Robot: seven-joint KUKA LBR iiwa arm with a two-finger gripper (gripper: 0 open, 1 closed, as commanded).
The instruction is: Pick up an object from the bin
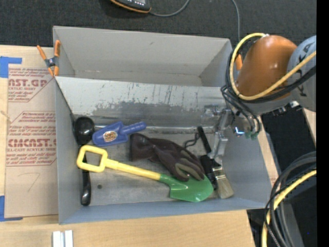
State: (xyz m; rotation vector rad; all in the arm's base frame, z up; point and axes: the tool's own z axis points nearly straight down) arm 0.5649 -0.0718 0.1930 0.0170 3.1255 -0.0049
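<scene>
Paintbrush (222,183) — small, pale bristles — lies in the lower right corner of the bin (144,55), beside the green shovel blade (191,189). Your end effector (220,147) hangs over its handle; released or clenched, you cannot tell. The dark glove (169,158) close by may get pinched too.

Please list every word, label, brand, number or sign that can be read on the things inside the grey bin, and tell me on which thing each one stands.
Round label on the blue scoop: print is there, but too small and blurred to read.
Yellow-and-green toy shovel, dark glove, black ladle, brush: no writing seen on them.
</scene>
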